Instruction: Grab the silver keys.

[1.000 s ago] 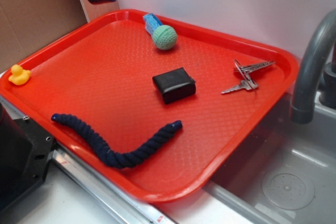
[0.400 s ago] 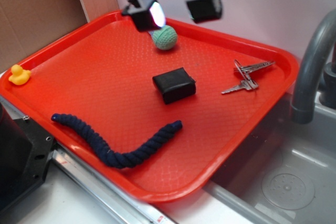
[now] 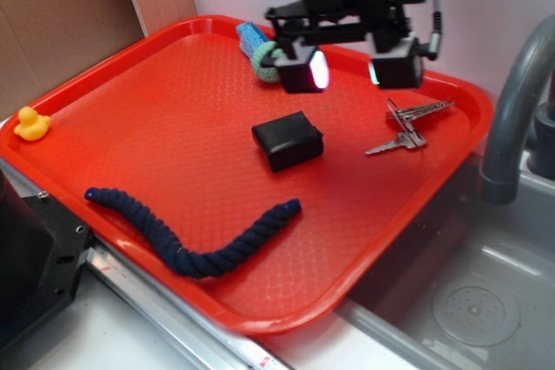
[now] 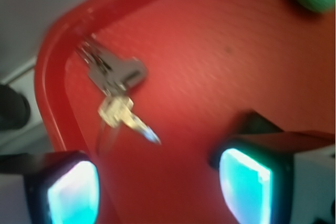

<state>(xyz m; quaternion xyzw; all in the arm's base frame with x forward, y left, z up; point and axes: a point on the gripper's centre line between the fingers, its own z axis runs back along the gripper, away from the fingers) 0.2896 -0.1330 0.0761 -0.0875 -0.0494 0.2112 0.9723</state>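
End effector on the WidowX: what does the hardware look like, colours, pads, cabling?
The end effector is mostly black, with two blocky black and light grey fingers hung from a black crossbar. The inner pads glow bluish white in the exterior view and read as bright cyan rounded rectangles in the wrist view. A grey cable loops up from its right side. No markings or labels are legible.
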